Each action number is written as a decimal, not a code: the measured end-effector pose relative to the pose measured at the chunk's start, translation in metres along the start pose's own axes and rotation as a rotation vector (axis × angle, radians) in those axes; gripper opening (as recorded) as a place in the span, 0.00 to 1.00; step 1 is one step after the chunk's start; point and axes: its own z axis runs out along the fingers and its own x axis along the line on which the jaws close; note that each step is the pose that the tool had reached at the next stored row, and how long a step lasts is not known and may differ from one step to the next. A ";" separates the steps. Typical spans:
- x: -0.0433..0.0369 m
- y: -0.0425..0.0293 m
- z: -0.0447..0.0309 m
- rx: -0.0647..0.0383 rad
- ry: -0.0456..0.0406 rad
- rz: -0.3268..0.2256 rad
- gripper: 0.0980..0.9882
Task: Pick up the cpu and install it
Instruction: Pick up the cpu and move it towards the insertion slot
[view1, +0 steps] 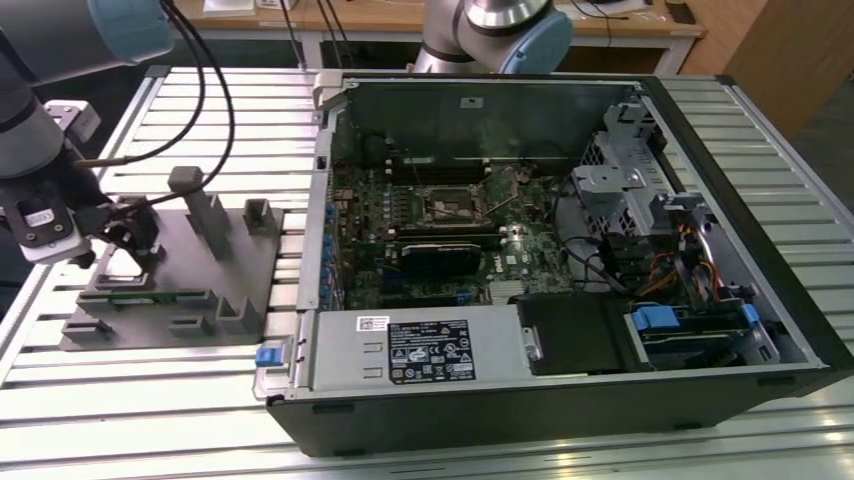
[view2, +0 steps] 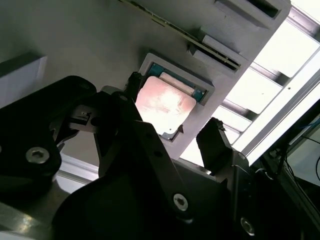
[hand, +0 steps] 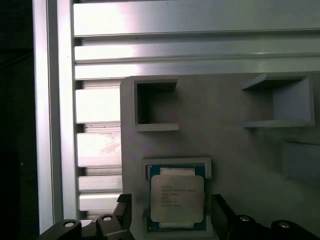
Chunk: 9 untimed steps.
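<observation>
- First wrist view: the jaws stand open, one on each side of the cpu (hand: 177, 198). They hold nothing, and a gap shows between each jaw and the chip, so I judge there is no contact yet.
- The cpu lies flat, metal top up, in a shallow square pocket of the grey fixture (hand: 235, 150). The second wrist view shows it (view2: 165, 107) between the same two jaws.
- Handling, as a judgement:
  - The chip looks light, thin and stiff, and its smooth top gives little friction.
  - Its underside and corners are likely delicate.
  - Two opposite side edges are the place to hold it, squarely and gently.
- A raised rim borders part of the pocket, so little of the chip's edge stands proud. I cannot tell whether the sides are cut away for the jaws.
- In the exterior view the fixture (view1: 200, 285) rests on the slatted desk (view1: 147, 400), on the exterior view's left of the open computer case (view1: 561, 330).
- Upright blocks (view1: 207, 215) rise from the fixture just beside the arm's working end, so sideways room is tight. Straight up looks like the free way.
- The socket (view1: 447, 205) sits mid-board inside the case, well apart from the fixture. The case wall stands between them, and cables (view1: 200, 90) hang near the arm.
</observation>
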 end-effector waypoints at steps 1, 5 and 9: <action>-0.0003 0.0002 0.0004 0.000 -0.0001 0.000 0.71; -0.0017 0.0009 0.0020 0.000 0.0000 0.000 0.71; -0.0021 0.0017 0.0049 0.000 -0.0002 0.000 0.71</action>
